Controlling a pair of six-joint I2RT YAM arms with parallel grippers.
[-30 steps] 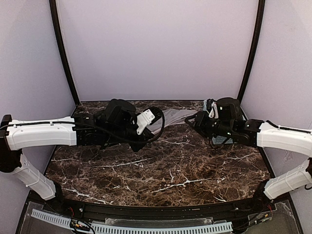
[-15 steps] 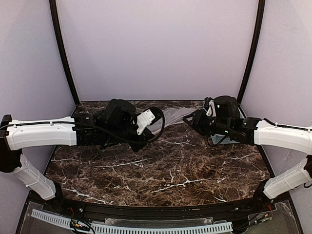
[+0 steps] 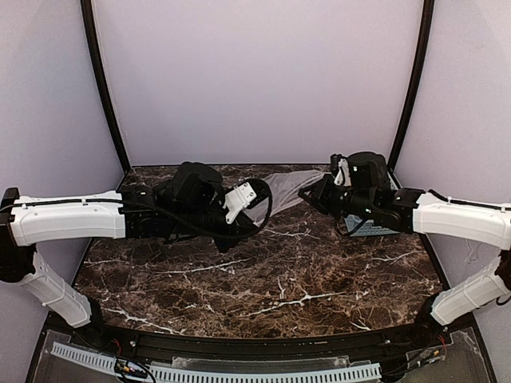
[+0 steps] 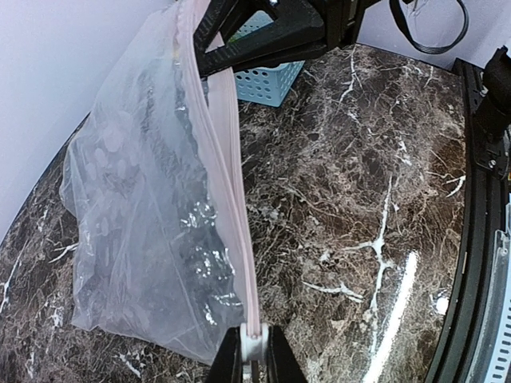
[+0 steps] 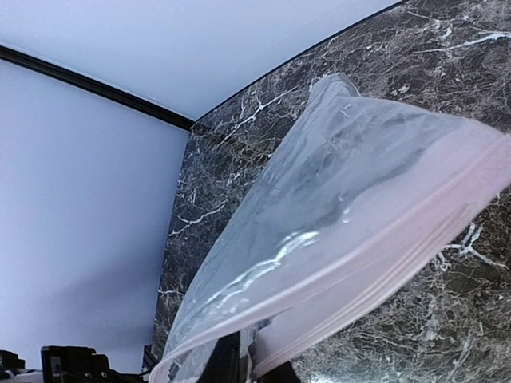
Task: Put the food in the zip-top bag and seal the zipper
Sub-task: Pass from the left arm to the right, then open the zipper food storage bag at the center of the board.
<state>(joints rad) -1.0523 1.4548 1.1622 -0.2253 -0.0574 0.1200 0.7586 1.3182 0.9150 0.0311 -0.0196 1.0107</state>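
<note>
The zip-top bag (image 4: 136,199) hangs stretched near the basket (image 4: 267,80).
The left gripper (image 4: 252,363) pinches 1 zipper (image 4: 227,183) end, the right gripper (image 5: 239,363) the other.

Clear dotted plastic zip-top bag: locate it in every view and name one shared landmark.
Top external: clear plastic zip-top bag at the back centre of the dark brown marble tabletop.
Left wrist: bag fills the left half, hanging below its whitish-pink zipper strip.
Right wrist: bag slants from centre to the right edge.
Shared landmark: the marble tabletop.
</note>
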